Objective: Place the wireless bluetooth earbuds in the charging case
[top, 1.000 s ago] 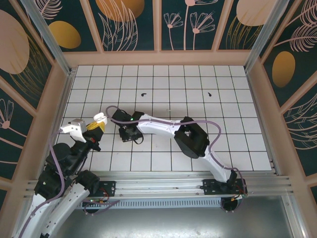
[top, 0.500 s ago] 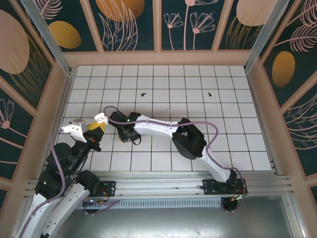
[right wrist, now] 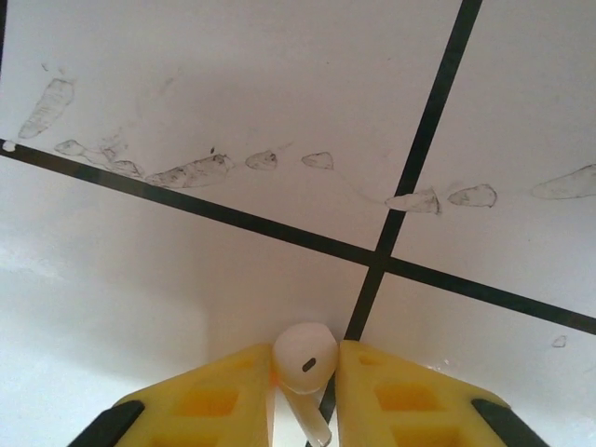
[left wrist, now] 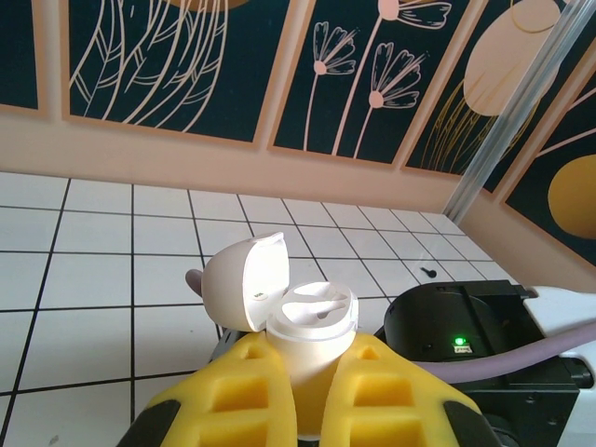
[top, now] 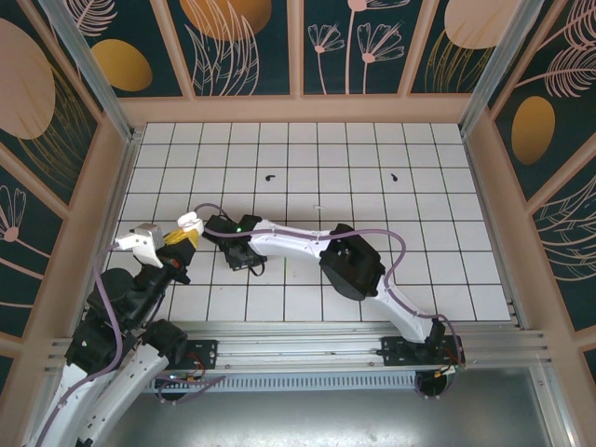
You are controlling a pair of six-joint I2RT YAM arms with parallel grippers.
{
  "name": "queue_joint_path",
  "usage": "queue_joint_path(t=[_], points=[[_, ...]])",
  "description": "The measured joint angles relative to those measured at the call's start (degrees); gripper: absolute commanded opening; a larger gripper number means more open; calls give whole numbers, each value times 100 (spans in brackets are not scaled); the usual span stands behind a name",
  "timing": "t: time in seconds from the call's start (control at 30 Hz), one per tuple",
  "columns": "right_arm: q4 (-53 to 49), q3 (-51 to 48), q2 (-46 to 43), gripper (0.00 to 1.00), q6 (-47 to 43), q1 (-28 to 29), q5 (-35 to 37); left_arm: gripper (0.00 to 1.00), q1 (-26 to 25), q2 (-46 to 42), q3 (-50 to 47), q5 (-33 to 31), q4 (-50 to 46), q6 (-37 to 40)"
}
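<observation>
Risk as judged: L gripper [left wrist: 312,352] clamps charging case [left wrist: 310,321] upright, lid [left wrist: 244,291] flipped open, while R gripper [right wrist: 303,372] pinches white earbud [right wrist: 301,349] by its head, low over a tile seam [right wrist: 372,268]. Slip or twist en route = drop, or stem missing its small socket. Room: floral-panel walls [top: 372,47] on three sides, then white gridded table [top: 447,186], smudged near the seam; two black earbuds [top: 271,177] lie on far tiles, well apart.

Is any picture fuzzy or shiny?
Right wrist view: the white earbud looks sharp, a soft grey shadow dims the tiles lower left. Left wrist view: the open charging case glares bright white. Top external view: crisp, a black earbud is just a speck.
</observation>
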Motion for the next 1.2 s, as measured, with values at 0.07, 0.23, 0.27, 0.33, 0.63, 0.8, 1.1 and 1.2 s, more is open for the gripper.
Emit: queue_joint_path(t=[0.07, 0.23, 0.27, 0.33, 0.63, 0.8, 1.1, 1.2], points=[[-15, 11, 4, 18, 0, 0, 39, 0, 0, 0, 0, 0, 0, 0], [114, -118, -59, 16, 0, -17, 42, 0, 0, 0, 0, 7, 0, -2], [243, -275, -146, 16, 0, -33, 33, 0, -2, 0, -2, 20, 0, -2], [575, -855, -481, 15, 2, -90, -83, 0, 0, 0, -17, 26, 0, -2], [1266, -3475, -2387, 15, 7, -1067, -570, 0, -2, 9, -240, 216, 179, -109], [2227, -4968, -3473, 15, -17, -1738, -1703, 0, -2, 181, -575, 415, 492, -243], [3191, -5239, -3318, 15, -17, -1939, -3171, 0, 0, 492, -820, 669, 903, -391], [3257, -5263, -3145, 19, -17, -2092, -3421, 0, 0, 490, -837, 699, 955, -411]])
